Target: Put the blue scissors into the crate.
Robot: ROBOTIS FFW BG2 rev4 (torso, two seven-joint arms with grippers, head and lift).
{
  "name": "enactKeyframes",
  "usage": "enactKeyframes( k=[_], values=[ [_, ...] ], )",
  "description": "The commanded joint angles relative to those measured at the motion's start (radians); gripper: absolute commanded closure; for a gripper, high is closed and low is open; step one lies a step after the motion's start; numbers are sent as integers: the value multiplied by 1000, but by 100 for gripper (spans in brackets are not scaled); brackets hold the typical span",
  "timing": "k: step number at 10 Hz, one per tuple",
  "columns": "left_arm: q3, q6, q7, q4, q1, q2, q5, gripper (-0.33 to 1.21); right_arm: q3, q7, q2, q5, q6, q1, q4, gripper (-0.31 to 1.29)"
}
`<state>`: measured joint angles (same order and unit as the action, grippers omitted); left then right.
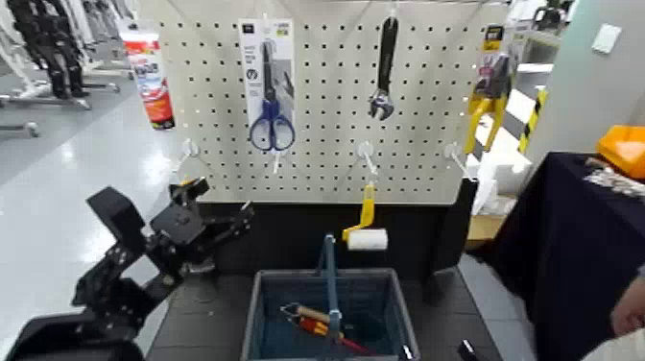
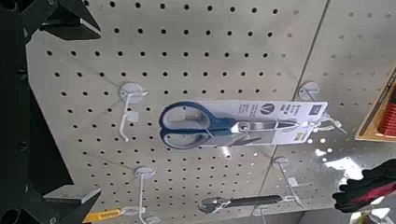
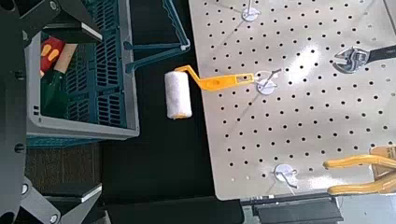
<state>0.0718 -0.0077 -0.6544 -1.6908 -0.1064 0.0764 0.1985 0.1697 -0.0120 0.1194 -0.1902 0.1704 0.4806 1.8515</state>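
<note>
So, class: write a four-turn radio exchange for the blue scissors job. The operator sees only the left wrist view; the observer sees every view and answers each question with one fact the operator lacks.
Operator: I see the blue scissors on their card. Where is the crate?
Observer: In the head view, the crate stands below the pegboard.
Operator: My left gripper is open, short of the scissors. Where is it against the crate?
Observer: In the head view, it is off the crate's left side, lower than the scissors.

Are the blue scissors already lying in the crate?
No, the blue scissors hang on their card against the pegboard, above the crate.
</note>
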Motion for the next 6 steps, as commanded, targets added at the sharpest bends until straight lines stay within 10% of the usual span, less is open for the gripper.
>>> enactKeyframes(
  k=[1,6],
  values=[
    [-26,-14,-31,43,-91,22,15,15,2,-2,-1,-3,0,-5,-2,18],
    [-92,-57,-76,134,-246,46,53,21,10,-8,0,-8,-2,-17,-8,18]
  ],
)
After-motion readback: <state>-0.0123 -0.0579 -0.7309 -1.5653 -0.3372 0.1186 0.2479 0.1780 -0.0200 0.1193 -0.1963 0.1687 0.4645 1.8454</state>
